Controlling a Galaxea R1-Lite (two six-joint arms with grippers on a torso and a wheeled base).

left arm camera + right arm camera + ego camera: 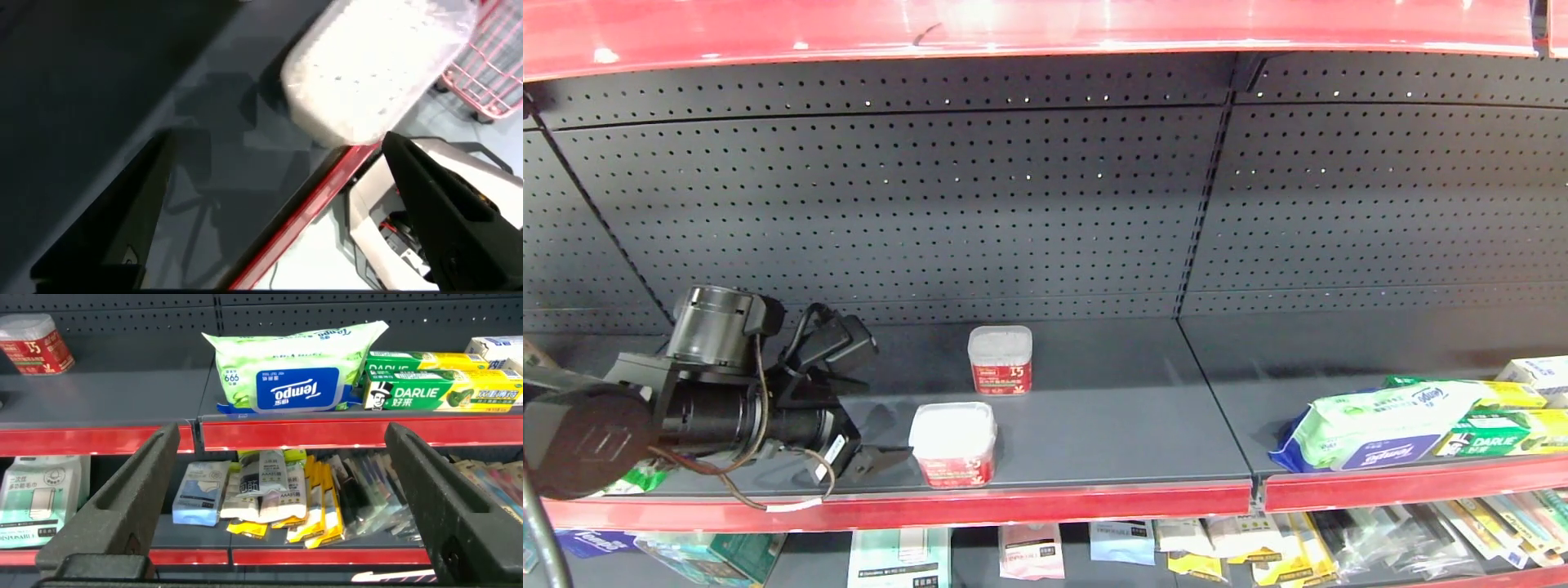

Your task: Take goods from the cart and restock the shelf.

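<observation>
Grey shelving (pixel 1111 392) is bearing the goods in the head view. One tub (pixel 953 445) is standing just past the fingertips of the left gripper (pixel 880 425), whose fingers are standing wide apart, probably to clear it.

In the left wrist view, the tub is sitting beyond both tips, beside the red lip (pixel 327 184).

In the right wrist view, the right gripper (pixel 282 441) is gaping wide and empty, facing a wipes pack (pixel 294 367).
</observation>
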